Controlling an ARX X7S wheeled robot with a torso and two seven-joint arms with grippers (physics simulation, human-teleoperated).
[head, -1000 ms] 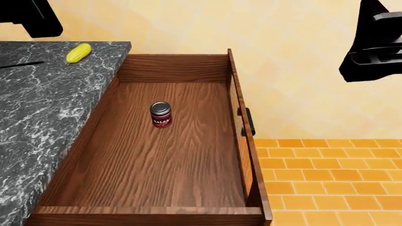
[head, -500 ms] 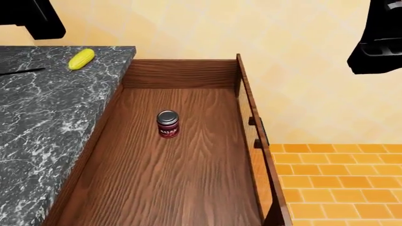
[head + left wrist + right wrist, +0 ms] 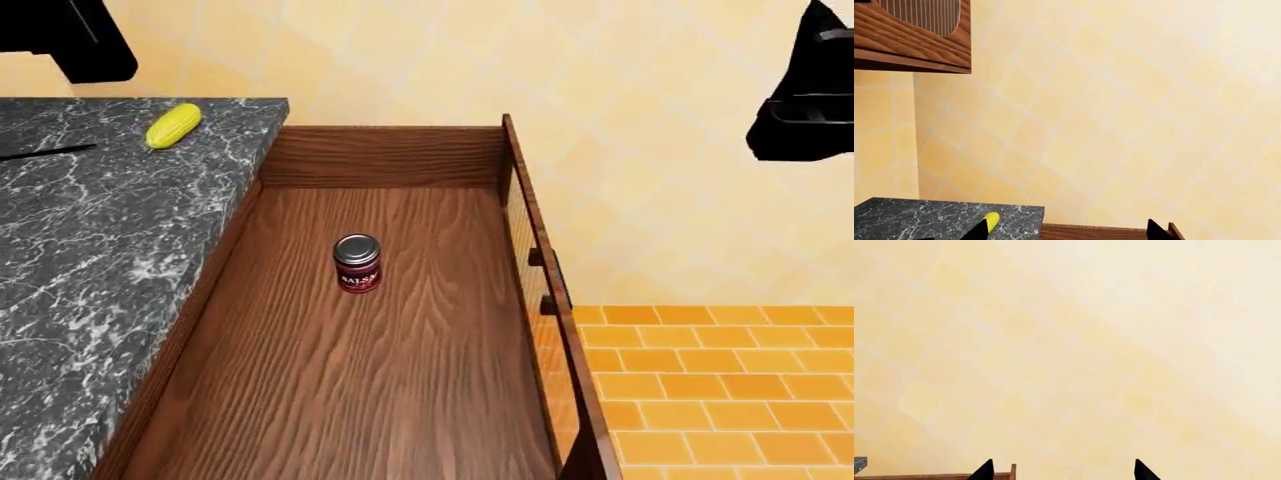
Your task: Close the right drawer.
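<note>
Head view: the drawer (image 3: 387,340) is seen pulled fully out beside the counter (image 3: 94,260), its long axis running toward the wall. Its handle (image 3: 550,285) lies below the right gripper (image 3: 1061,472), whose fingertips are spread; that arm is judged nearer.

A pale yellow tiled wall (image 3: 641,120) rises behind a dark marble tabletop (image 3: 80,260) (white-veined). Orange floor tiles (image 3: 721,390) lie below, and a wooden wall cabinet (image 3: 914,35) hangs above.
</note>
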